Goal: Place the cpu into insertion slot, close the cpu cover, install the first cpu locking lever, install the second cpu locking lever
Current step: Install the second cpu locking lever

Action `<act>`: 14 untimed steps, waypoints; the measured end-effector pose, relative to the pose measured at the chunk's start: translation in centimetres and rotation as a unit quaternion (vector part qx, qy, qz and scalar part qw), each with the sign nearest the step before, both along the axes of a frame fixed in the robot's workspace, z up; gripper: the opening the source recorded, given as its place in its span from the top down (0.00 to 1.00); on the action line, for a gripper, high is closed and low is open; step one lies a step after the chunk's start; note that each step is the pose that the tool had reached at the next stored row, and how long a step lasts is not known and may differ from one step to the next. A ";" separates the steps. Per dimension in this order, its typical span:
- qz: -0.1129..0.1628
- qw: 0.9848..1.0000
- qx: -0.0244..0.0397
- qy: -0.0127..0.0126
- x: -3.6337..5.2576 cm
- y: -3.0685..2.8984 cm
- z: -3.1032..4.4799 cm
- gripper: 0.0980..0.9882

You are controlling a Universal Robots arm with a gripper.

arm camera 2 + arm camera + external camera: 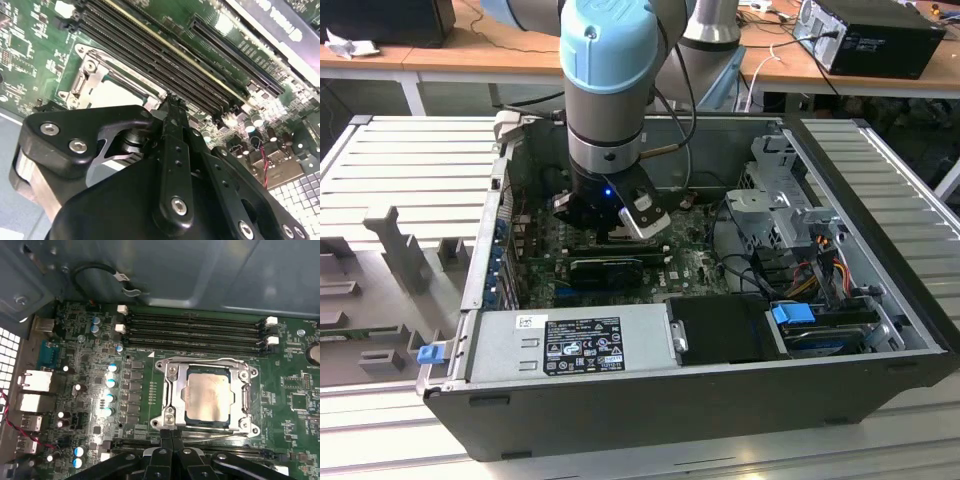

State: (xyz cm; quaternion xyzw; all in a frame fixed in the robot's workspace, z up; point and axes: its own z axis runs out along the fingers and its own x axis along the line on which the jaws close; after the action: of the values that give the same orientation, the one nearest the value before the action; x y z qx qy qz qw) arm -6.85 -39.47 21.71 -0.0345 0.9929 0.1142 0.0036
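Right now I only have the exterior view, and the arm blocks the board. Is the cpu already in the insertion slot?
Observer: Yes. In the first wrist view, the cpu lies flat in the insertion slot.
Operator: And the cpu cover?
Observer: The cpu cover is down, framing the chip.
Operator: Where is the hand?
Observer: The hand has its fingers pressed together, with the tips at the socket's edge beside one bank of memory slots. I cannot tell whether they pinch a lever.
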 end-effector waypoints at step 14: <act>0.000 1.000 0.029 -0.001 -0.39 -0.92 -0.92 0.99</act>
State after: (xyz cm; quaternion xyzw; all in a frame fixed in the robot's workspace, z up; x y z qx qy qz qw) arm -7.24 -40.39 20.79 -0.0345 0.9891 0.1433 0.0058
